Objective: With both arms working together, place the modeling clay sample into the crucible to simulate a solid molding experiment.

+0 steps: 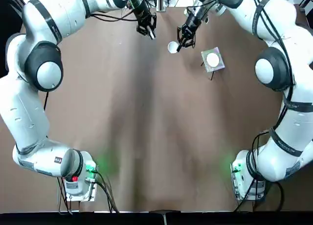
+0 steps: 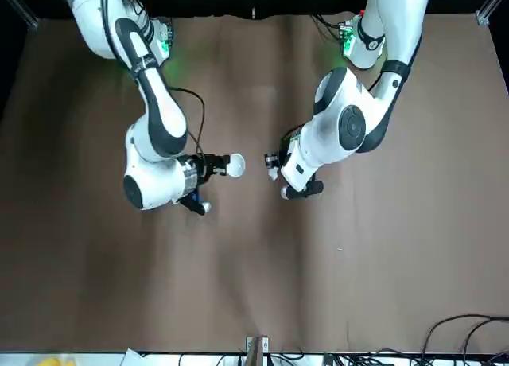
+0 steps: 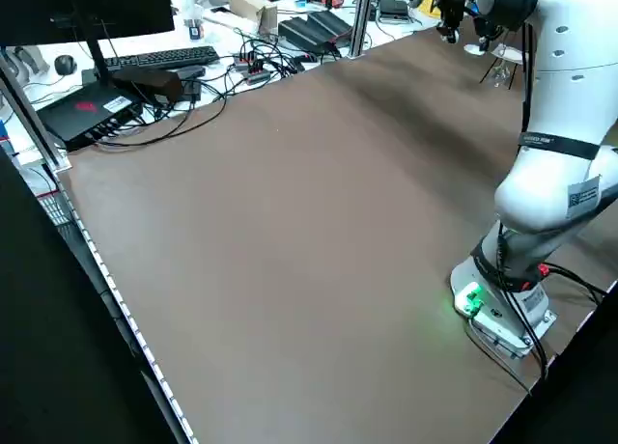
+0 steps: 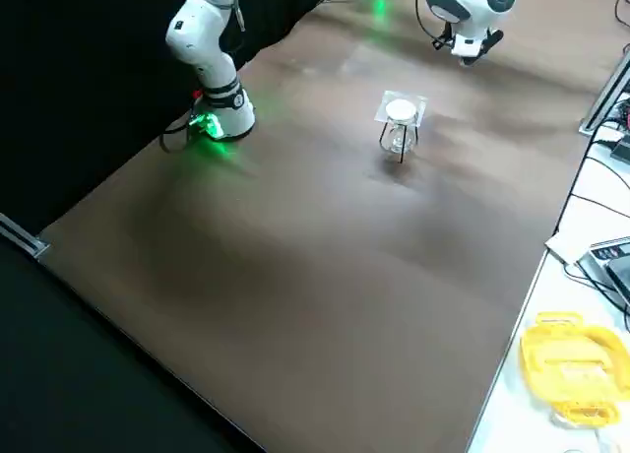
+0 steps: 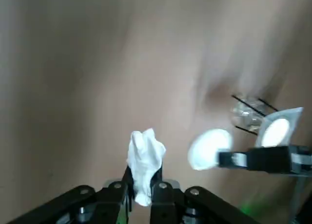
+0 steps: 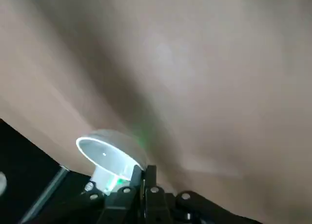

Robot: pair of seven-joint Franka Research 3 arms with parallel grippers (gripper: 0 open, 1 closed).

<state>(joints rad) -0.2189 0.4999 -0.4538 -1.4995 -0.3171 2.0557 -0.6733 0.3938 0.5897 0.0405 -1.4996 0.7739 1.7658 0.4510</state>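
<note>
Clay (image 5: 145, 160) in L gripper (image 5: 143, 177), crucible (image 6: 113, 153) in R gripper (image 6: 145, 171).

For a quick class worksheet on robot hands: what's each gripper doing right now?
Left gripper: closed on the modeling clay sample.
Right gripper: closed on the crucible, held at its wall.

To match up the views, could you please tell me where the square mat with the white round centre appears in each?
Top: mat, upper right.
Front: not visible.
Left side: upper right edge.
Right side: upper middle, on its stand.
Left wrist: near the crucible at the right gripper.
Right wrist: not visible.
Shared landmark: brown tabletop.
</note>
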